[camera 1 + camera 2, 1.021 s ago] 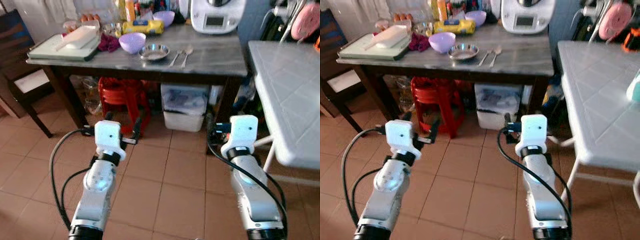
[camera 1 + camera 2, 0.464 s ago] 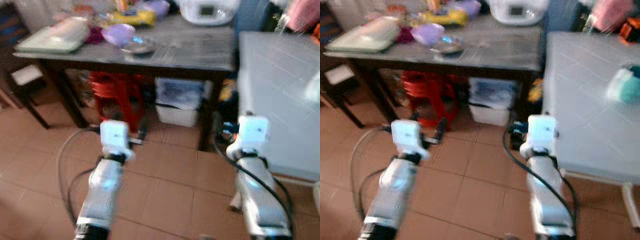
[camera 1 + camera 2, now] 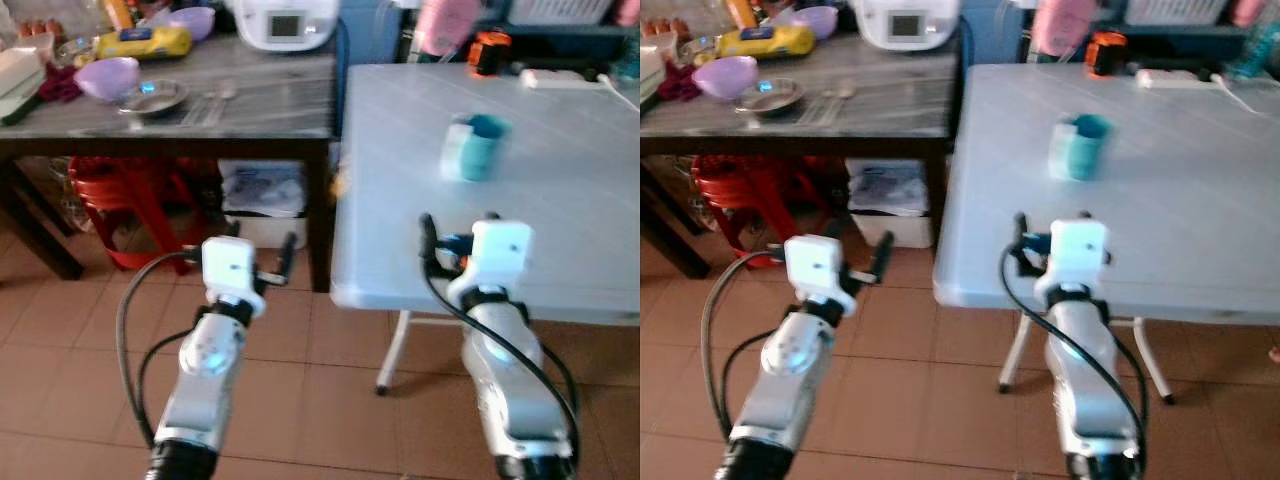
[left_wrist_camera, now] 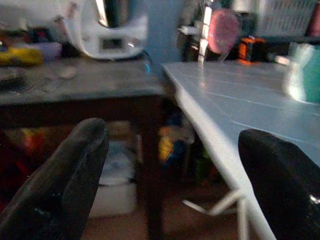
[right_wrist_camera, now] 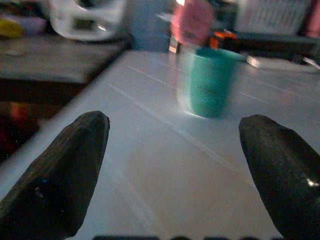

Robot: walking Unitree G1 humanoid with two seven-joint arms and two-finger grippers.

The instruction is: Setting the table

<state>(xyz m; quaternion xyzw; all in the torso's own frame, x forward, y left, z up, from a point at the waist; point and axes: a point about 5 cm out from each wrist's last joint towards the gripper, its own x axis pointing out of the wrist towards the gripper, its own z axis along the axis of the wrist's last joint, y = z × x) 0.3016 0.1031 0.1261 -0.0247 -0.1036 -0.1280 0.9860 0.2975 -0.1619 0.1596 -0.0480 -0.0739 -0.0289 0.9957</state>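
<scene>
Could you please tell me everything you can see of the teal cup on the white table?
The teal cup stands upright on the white table, open mouth up, with a paler, whitish cup-like shape pressed against its side; blur hides what that is. It looks like plain plastic, and its contents cannot be seen. Nothing grips it: the right gripper is open, short of it, pointing its way.

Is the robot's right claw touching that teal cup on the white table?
Apart. The right wrist view shows bare tabletop between the open right gripper and the teal cup.
</scene>
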